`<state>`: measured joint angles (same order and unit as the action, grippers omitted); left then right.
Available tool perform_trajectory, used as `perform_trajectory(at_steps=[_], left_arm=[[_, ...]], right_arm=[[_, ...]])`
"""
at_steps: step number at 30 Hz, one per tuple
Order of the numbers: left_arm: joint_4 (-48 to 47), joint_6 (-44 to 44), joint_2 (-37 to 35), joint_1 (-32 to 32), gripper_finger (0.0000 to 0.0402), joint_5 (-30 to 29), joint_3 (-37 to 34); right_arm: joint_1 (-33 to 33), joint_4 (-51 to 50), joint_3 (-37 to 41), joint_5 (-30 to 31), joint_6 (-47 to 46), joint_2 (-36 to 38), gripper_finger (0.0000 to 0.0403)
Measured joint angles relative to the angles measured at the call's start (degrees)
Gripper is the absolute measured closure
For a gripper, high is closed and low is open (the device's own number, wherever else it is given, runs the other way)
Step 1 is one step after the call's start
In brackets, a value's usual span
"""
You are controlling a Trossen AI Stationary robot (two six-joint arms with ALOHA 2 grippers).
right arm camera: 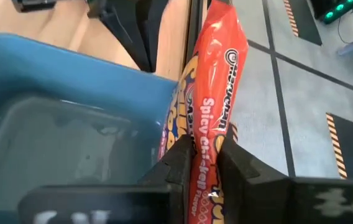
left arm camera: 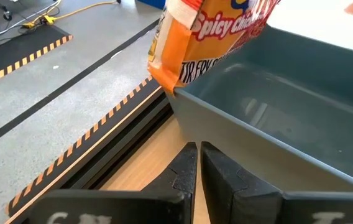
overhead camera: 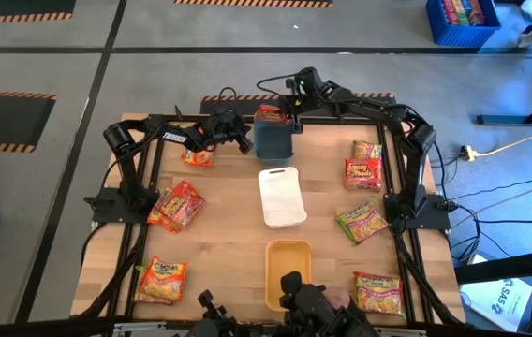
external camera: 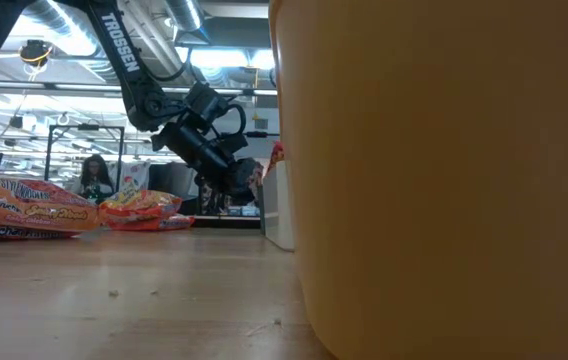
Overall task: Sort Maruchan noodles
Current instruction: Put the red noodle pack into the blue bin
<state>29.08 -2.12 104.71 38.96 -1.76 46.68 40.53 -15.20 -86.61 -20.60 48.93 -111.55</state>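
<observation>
The right gripper (right arm camera: 202,163) pinches a red-and-orange Spicy Chicken packet (right arm camera: 217,93) edge-on between its fingers, the packet's long axis running away from the wrist and out over the far rim of the blue-grey tray (overhead camera: 273,139) at the table's back edge. The crinkly wrapper carries the Maruchan logo and yellow lettering. Seen from above, the left gripper (overhead camera: 244,143) sits just beside the tray's left side, its fingers pressed together on nothing. Three trays line the middle of the wooden table (overhead camera: 229,243): blue-grey at the back, a white tray (overhead camera: 281,197) in the centre, an orange-yellow tray (overhead camera: 288,271) at the front. More packets lie flat: several on the left (overhead camera: 178,205), one of them partly under the left arm, and four on the right (overhead camera: 363,173). A person (external camera: 93,178) shows in the room beyond.
</observation>
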Motion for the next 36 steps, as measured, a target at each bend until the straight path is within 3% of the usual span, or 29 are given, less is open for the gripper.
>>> perform_trajectory(at_steps=[14,23,36], left_arm=[[0.1,0.0,0.0,0.0,0.0385,0.0,0.0],[0.1,0.1,0.0,0.0,0.0385,0.0,0.0],[0.2,0.1,0.0,0.0,0.0385,0.0,0.0]], right_arm=[[0.0,-3.2,0.0,-1.0,-1.1,2.7,0.0359],[0.0,0.6,0.0,-4.5,-3.2,2.7,0.0359],[0.0,-1.0,0.0,-1.3,-2.2,-0.3,0.0359]])
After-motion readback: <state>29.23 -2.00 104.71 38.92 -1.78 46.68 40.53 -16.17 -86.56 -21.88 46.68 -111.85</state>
